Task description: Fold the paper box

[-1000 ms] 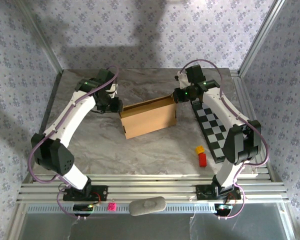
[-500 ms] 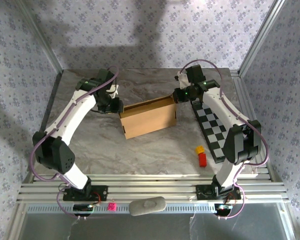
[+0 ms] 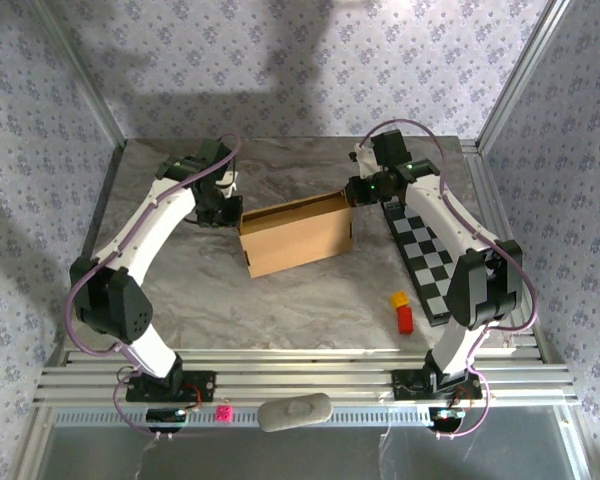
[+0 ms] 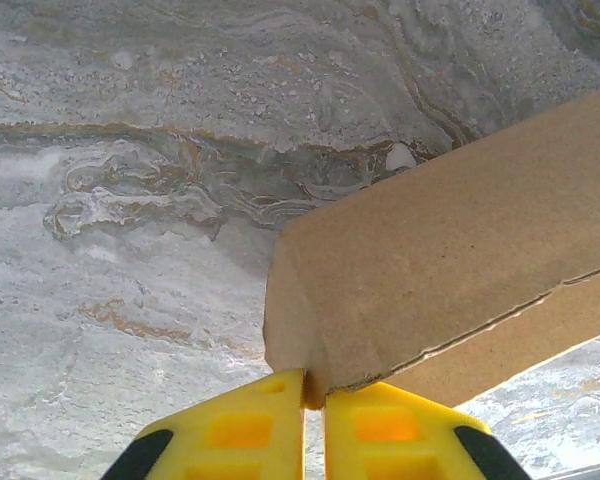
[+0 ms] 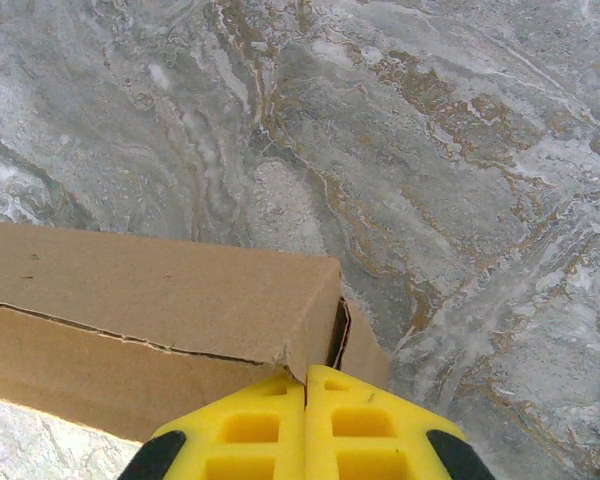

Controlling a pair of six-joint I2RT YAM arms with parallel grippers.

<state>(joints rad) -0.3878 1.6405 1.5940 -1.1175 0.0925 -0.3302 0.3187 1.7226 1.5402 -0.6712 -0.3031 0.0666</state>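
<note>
Paper box (image 3: pixel 298 238), brown corrugated card, sits on marble worktop (image 3: pixel 280 310), spanning gap between both tools. Left tool (image 4: pixel 313 388) clamped on box's end corner, card edge pinched between yellow fingers (image 4: pixel 240 425). Right tool (image 5: pixel 305 385) fully closed at opposite end corner; cannot tell whether card is pinched. Advice: hold corners level, move tools together, bend along crease, avoid tearing or skewing thin wall.

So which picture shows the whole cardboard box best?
The top camera: the whole box fits in the picture. The left wrist camera catches one corner, pinched by yellow fingers; the right wrist camera catches the opposite corner.
</note>
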